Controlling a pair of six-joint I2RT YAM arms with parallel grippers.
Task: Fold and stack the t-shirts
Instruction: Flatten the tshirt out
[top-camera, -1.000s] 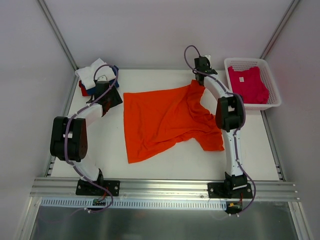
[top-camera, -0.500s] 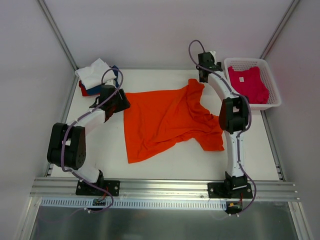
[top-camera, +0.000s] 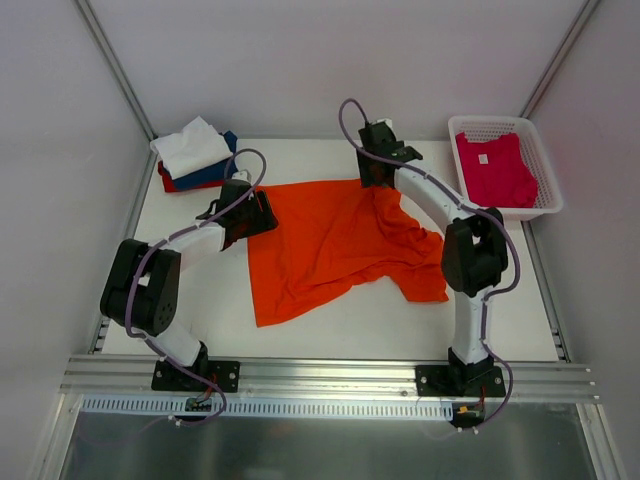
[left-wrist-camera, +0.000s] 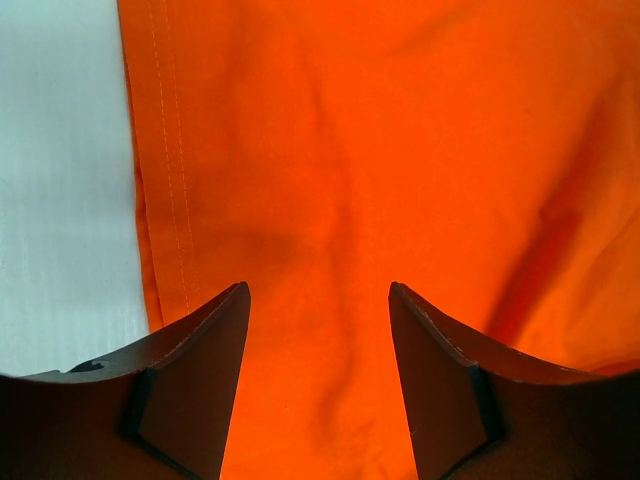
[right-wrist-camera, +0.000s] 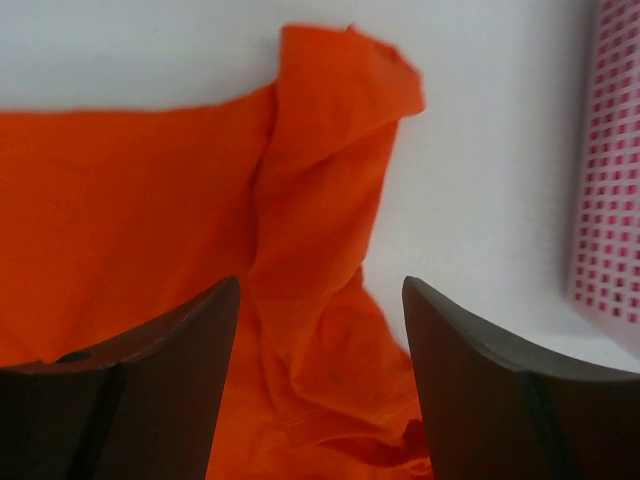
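Left gripper (left-wrist-camera: 316, 290) and right gripper (right-wrist-camera: 320, 285) have moved over the orange t-shirt (top-camera: 330, 240), both spread.

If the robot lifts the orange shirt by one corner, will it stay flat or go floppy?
Probably floppy: the orange shirt lies wrinkled and partly folded over itself, so it would likely droop. It looks thin, so it is probably light. Pushed, it would likely bunch up rather than slide.
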